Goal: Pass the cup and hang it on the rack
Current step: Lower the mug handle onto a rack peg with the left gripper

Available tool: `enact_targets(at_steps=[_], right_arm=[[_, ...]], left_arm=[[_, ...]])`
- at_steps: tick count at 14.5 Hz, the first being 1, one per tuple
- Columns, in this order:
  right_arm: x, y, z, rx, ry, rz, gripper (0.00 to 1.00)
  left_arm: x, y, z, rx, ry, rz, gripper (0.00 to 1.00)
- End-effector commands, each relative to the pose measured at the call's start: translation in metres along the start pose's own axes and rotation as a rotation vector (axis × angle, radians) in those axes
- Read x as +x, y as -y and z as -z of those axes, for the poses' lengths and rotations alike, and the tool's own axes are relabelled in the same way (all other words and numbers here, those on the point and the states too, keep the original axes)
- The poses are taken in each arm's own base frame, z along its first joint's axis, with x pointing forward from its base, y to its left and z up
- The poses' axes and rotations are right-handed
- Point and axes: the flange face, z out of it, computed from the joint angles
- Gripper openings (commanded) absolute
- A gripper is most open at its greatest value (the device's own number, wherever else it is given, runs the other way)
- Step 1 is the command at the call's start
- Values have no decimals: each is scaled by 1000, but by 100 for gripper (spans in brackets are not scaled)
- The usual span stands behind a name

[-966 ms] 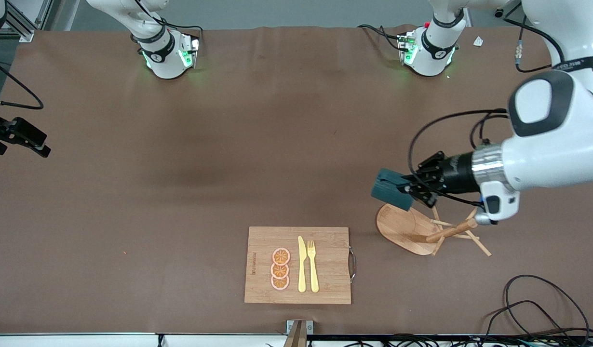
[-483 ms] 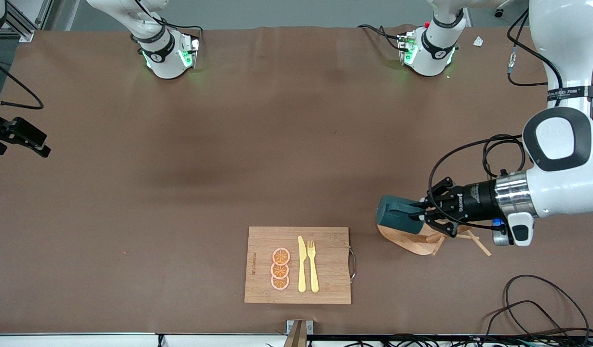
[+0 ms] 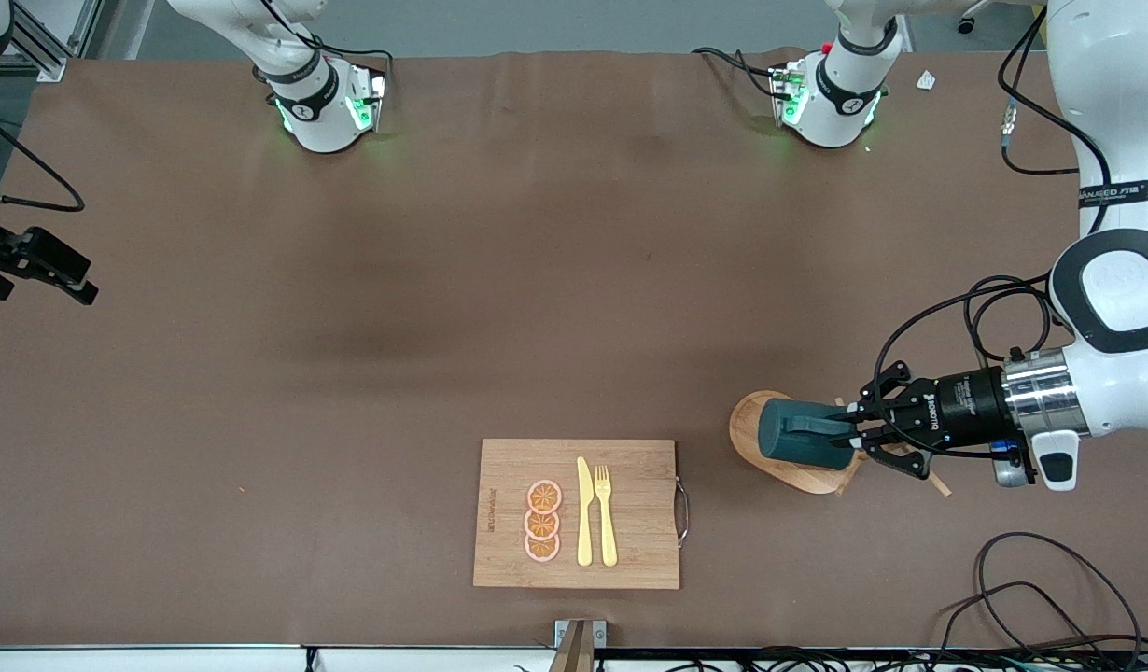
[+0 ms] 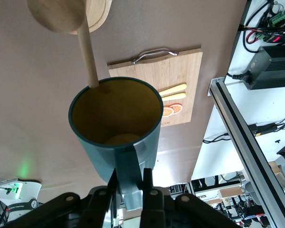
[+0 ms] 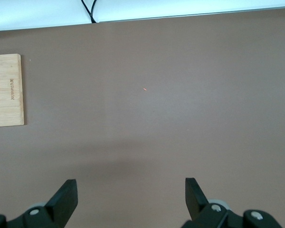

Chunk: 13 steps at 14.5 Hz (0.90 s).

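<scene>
The dark teal cup (image 3: 803, 435) lies on its side in the air over the rack's oval base (image 3: 744, 431). My left gripper (image 3: 852, 437) is shut on its handle. In the left wrist view the fingers (image 4: 148, 187) pinch the handle (image 4: 129, 173), and the mustard inside of the cup (image 4: 115, 116) faces the wrist camera. A wooden rod of the rack (image 4: 87, 52) runs to the cup's rim and over it, into the mouth. The rack's pegs (image 3: 936, 483) are mostly hidden under the gripper. My right gripper (image 5: 128, 197) is open and empty, and waits at the right arm's end of the table (image 3: 70, 280).
A wooden cutting board (image 3: 630, 467) with a metal handle, a yellow knife, a fork and orange slices lies near the table's front edge, toward the right arm's end from the rack. Black cables (image 3: 1050, 579) lie at the front corner by the left arm.
My left gripper has carried the cup down and toward the front camera, still high over the rack's base. The right arm has not moved.
</scene>
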Motion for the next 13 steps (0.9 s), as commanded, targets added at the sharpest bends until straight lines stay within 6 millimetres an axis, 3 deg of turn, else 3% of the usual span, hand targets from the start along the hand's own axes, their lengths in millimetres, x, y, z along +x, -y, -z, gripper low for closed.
enact_targets(at_steps=[1,11,13], right_arm=[[0,-1,2,12,3,11,100],[0,0,2,12,3,14,100],[0,0,2,12,3,14,100]], left_arm=[[4,1,1,-10,18,26,0],[30,3,3,-2,6,33,1],[38,3,11,-13,4,27,1]])
